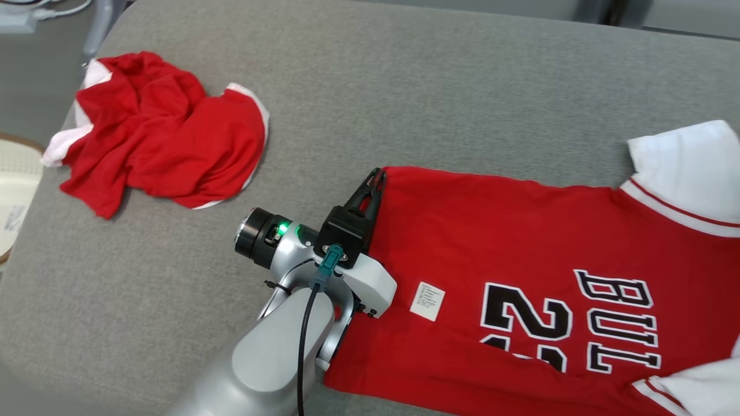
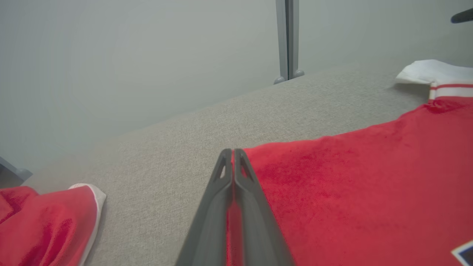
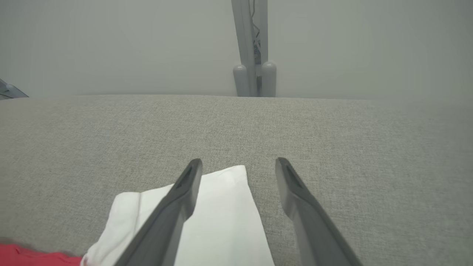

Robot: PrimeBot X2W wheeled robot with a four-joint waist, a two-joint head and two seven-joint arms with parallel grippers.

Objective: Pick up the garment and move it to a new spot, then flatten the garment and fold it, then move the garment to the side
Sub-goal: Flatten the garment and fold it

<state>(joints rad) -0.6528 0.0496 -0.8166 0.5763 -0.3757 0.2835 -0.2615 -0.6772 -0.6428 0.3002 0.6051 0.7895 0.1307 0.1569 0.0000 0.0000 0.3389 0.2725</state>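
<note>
Two red garments are laid on the grey padded surface [image 1: 404, 86]. A crumpled red garment [image 1: 167, 133] is set well apart at the left, while the red jersey [image 1: 520, 242] is spread lettering-up, apparently so that it can be flattened and folded. The jersey's far hem corner is taken by the left gripper [image 1: 374, 180], whose fingers are pressed fully together with a sliver of red cloth seen between them. The corner is judged to be pinched for pulling taut or folding over. The right gripper [image 3: 238, 162] is held wide open above the white sleeve [image 3: 221, 207], and nothing is gripped by it.
</note>
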